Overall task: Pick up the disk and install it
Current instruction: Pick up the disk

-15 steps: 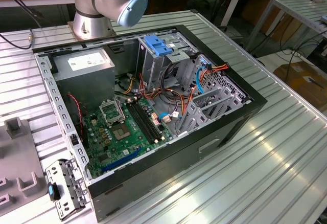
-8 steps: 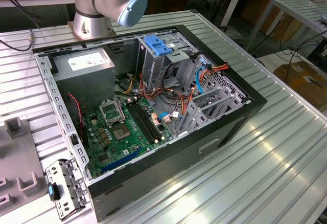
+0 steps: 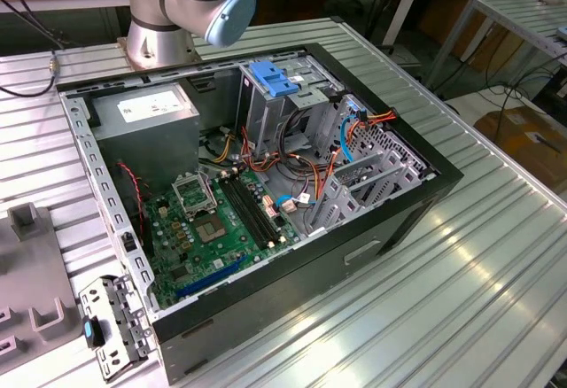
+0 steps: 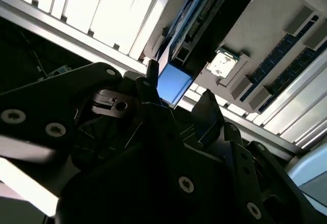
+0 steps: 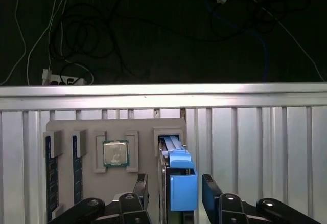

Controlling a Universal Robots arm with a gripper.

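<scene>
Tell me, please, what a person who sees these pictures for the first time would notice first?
The open computer case on the ribbed metal table in the exterior view draws the eye first, with its green motherboard and bright blue cap. In the first wrist view, the disk stands on edge in a grey tray, and the open claw sits astride its blue rail with a gap on each side.

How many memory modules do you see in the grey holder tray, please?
2. One memory module sits in the grey holder tray's outermost slot, the other beside it, nearer the processor. The gripper covers part of the tray, so more may be hidden.
</scene>
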